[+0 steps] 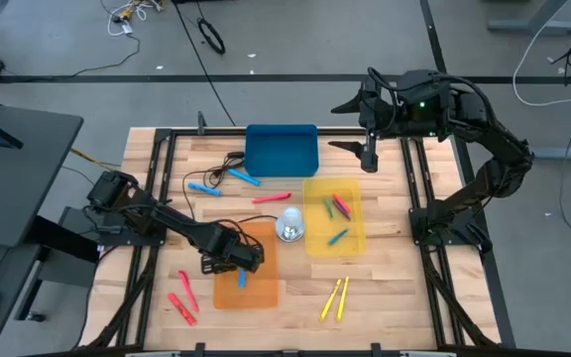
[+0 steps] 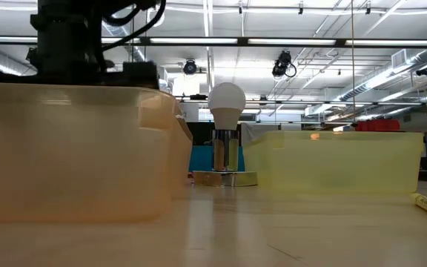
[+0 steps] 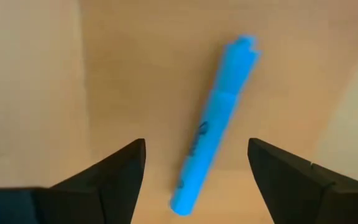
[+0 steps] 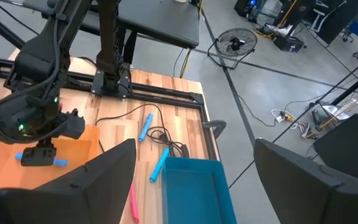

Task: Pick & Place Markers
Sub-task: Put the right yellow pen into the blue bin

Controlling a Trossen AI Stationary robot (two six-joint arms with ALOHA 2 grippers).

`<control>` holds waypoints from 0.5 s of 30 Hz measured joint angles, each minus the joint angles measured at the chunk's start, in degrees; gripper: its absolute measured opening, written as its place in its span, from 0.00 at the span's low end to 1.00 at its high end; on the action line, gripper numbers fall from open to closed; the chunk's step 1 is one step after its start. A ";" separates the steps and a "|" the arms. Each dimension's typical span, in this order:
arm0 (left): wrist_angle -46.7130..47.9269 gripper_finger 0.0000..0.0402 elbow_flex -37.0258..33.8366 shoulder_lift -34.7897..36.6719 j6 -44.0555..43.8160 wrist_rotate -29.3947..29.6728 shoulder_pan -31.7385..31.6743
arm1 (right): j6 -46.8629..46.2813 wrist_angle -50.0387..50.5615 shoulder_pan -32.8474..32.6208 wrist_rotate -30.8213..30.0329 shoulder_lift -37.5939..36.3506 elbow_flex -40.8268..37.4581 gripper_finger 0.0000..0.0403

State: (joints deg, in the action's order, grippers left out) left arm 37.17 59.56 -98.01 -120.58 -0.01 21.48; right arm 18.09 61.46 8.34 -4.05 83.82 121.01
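Looking down on the table (image 1: 385,297), you have the left gripper (image 1: 238,260) over the orange tray (image 1: 256,290) near the front edge, fingers spread, nothing pinched. A blue marker (image 3: 213,124) lies in the tray between them, its long axis running along the gap. Its dark print is unreadable. The right gripper (image 1: 367,159) waits spread near the back edge.
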 joint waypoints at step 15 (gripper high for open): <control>1.16 0.71 4.82 8.79 28.28 19.14 -0.26 | 0.00 3.93 -0.02 0.00 0.14 0.00 0.81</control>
State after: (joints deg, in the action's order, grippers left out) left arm 38.33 64.37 -89.23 -92.29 19.14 21.21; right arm 18.09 65.39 8.32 -4.05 83.96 121.01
